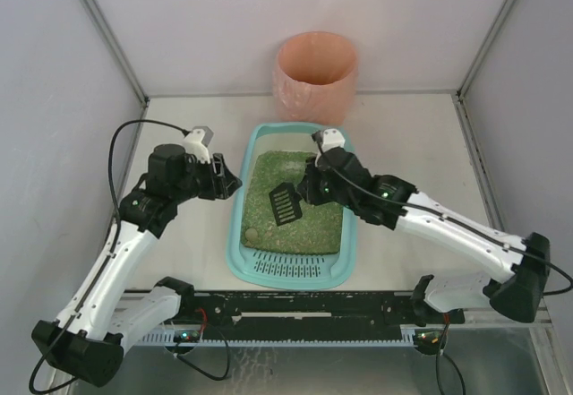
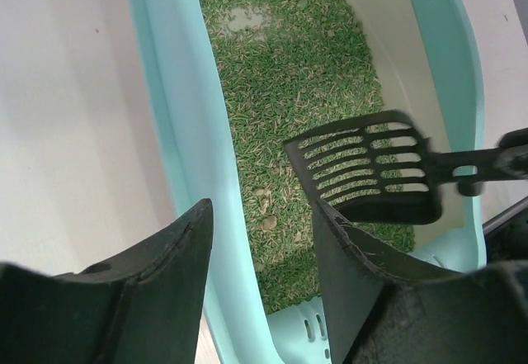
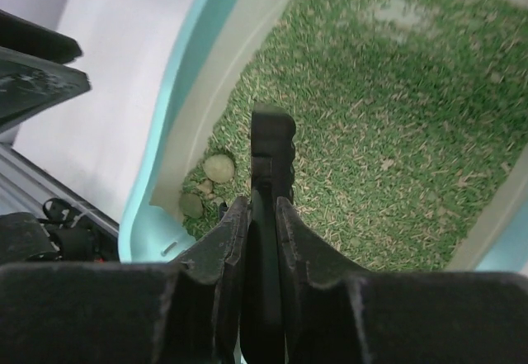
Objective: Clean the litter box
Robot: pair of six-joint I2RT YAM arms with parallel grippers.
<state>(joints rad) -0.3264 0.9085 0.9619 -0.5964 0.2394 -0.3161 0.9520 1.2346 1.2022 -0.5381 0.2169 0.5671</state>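
Top view: the litter box (image 1: 236,234) lies lengthwise mid-table (image 1: 412,144), between the 2 arms, its grate (image 1: 288,270) at the near end and green granules (image 1: 313,225) filling the rest. The bin (image 1: 315,74) stands just beyond its far end. The left gripper (image 1: 229,183) sits at the box's left rim. The right gripper (image 1: 309,189) reaches over the granules and holds the scoop (image 1: 286,202), whose slotted blade points toward the left rim. 1 pale lump (image 1: 252,233) lies near the box's near-left corner.

Left wrist: the left gripper (image 2: 260,215) is spread wide, its 2 fingers (image 2: 165,273) on either side of the box's left rim (image 2: 177,158); whether they touch it I cannot tell. The scoop (image 2: 367,170) hangs above the granules (image 2: 280,75), its handle running off to the right.

Right wrist: the right gripper (image 3: 262,207) is clamped on the scoop's handle (image 3: 272,141), seen edge-on. 2 round lumps (image 3: 219,167) lie by the box wall (image 3: 177,108), just left of the handle.
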